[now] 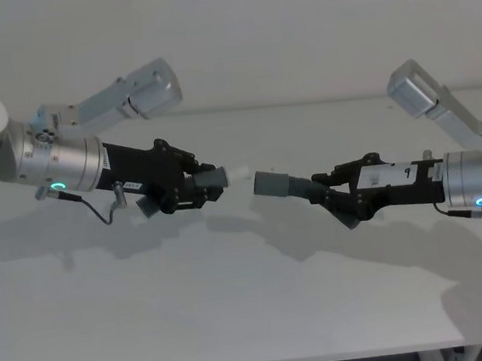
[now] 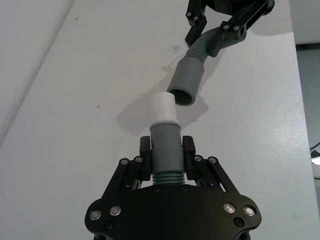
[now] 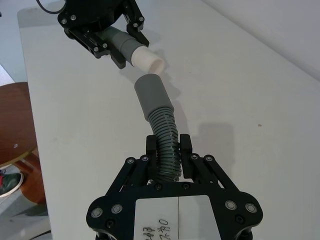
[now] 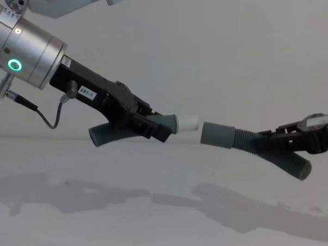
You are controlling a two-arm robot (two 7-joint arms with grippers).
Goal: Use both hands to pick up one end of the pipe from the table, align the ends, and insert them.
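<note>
head view: left gripper (image 1: pixel 197 187) held above the white desk (image 1: pixel 237 317), jaws clamped on the left hose (image 1: pixel 209 180), whose pale tip (image 1: pixel 239 174) points right. right gripper (image 1: pixel 338 195) jaws clamped on the right hose (image 1: pixel 297 185), whose grey collar (image 1: pixel 269 183) points left. tip and collar face each other with a small gap, collar a bit lower.

left wrist view: left gripper (image 2: pixel 166 159) jaws grip the smooth cuff above the ribs of the left hose (image 2: pixel 165 145); pale tip (image 2: pixel 163 108) just short of the collar mouth (image 2: pixel 183 83), not inside. right gripper (image 2: pixel 223 34) farther off holds the ribbed part.

right wrist view: right gripper (image 3: pixel 168 156) jaws pinch the ribs of the right hose (image 3: pixel 165 135); collar (image 3: pixel 151 95) close to the pale tip (image 3: pixel 147 60), offset.

chest view: both hoses in the air over the desk (image 4: pixel 149 209); tip (image 4: pixel 187 123) and collar (image 4: pixel 218 135) apart, nearly level. green ring (image 4: pixel 14 65) lit on left arm.
</note>
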